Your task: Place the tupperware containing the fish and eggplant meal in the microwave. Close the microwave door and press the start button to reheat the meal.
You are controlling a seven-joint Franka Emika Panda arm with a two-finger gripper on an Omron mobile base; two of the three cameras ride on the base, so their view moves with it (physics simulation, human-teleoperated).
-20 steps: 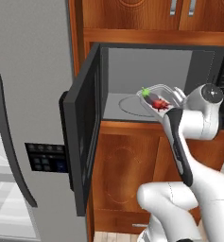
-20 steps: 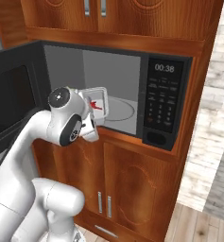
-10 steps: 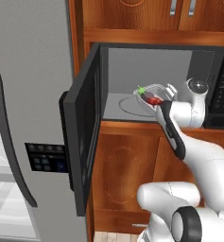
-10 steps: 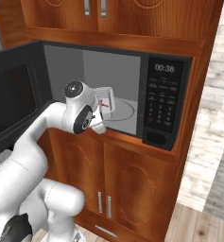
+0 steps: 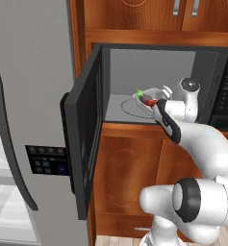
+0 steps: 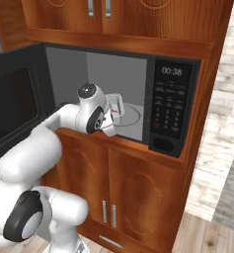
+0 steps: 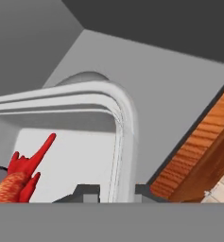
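My pincer is clamped narrow on the rim of the tupperware, one dark fingertip inside the rim and the other outside it, seen close in the hand view. There the fish shows as a red tail lying on the tray's pale floor, with the grey cavity floor and a wedge of wooden cabinet beyond.

From my left base view, the tupperware is held inside the microwave, over the round turntable. The fish and the eggplant's green stem show in it. The door stands wide open toward the grey fridge.

From my right base view, the tupperware sits tilted just past the wrist, red showing through its wall. This side gives me the button strip and its clock display. The door hangs open at left. Wood floor shows at right.
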